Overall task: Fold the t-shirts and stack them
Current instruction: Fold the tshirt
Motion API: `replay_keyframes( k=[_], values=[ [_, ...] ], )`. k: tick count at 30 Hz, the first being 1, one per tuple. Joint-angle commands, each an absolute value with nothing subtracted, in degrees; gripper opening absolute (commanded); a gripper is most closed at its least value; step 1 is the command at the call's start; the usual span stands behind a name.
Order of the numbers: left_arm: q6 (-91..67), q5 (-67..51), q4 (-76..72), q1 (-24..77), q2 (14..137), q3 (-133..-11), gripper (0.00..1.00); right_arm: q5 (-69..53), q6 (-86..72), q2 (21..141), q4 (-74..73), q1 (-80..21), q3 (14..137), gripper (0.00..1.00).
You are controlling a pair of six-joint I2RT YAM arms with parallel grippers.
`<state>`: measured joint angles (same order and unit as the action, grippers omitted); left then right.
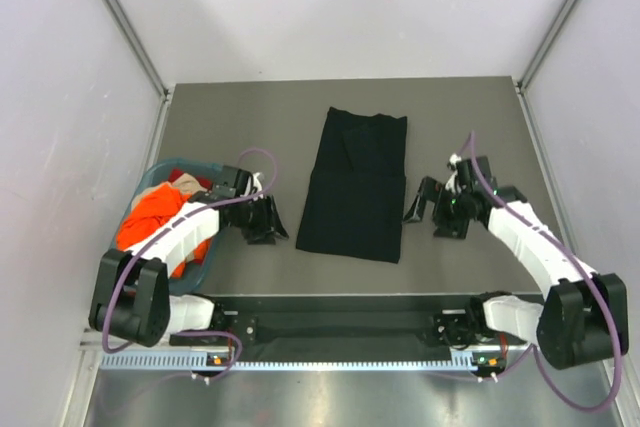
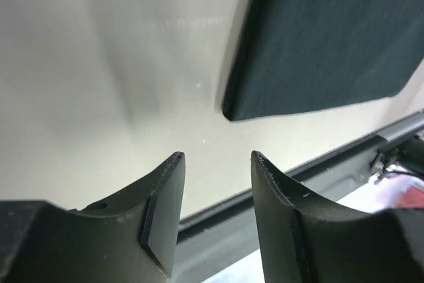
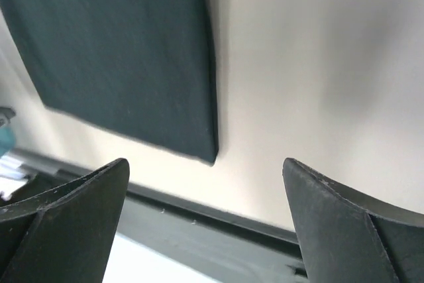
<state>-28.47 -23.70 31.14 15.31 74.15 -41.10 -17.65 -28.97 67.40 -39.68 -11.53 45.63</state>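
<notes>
The black t-shirt [image 1: 355,185] lies folded into a long strip in the middle of the table; its near corners show in the left wrist view [image 2: 318,38] and the right wrist view [image 3: 126,51]. The orange t-shirt [image 1: 152,215] lies crumpled in the teal basket [image 1: 203,265] at the left. My left gripper [image 1: 272,228] is open and empty, just left of the black shirt's near-left corner. My right gripper [image 1: 430,212] is open wide and empty, just right of its near-right corner. Both hover over bare table.
A beige cloth [image 1: 188,183] lies in the basket beside the orange shirt. The table's front rail [image 1: 340,307] runs along the near edge and shows in both wrist views. White walls close in the sides and the back.
</notes>
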Motion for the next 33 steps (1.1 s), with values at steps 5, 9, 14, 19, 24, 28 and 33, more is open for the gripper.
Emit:
replay_keyframes(
  k=[5,9,14,19,24,28,33],
  values=[
    [-35.59,-28.64,26.11,15.38,77.15,-39.72,0.48,-27.59,-46.83,60.65,-20.06,-15.55,27.72,0.93],
    [-37.7,-27.77,25.32,15.38,79.45,-39.64,0.48,-28.22,-52.02,62.4,-10.39,-17.31,22.86,0.74],
    [-38.67,-27.6,24.87,15.38,80.85,-39.29,0.48,-26.99,-53.35,65.91,-5.72,-18.81,20.22,0.57],
    [-38.94,-27.86,25.22,15.38,83.58,-39.29,0.47,-25.76,-53.26,68.72,-3.6,-19.16,19.34,0.53],
    [-38.94,-26.54,26.54,15.38,84.37,-39.46,0.47,-24.96,-52.56,69.35,-4.13,-19.6,19.07,0.5],
    [-38.41,-25.23,26.98,15.38,84.64,-40.16,0.47,-23.03,-48.88,69.43,-9.22,-19.69,21.35,0.5],
    [-35.16,-23.03,27.86,15.38,85.43,-42.01,0.47,-21.1,-42.2,70.4,-15.71,-19.86,24.6,0.49]
  ],
)
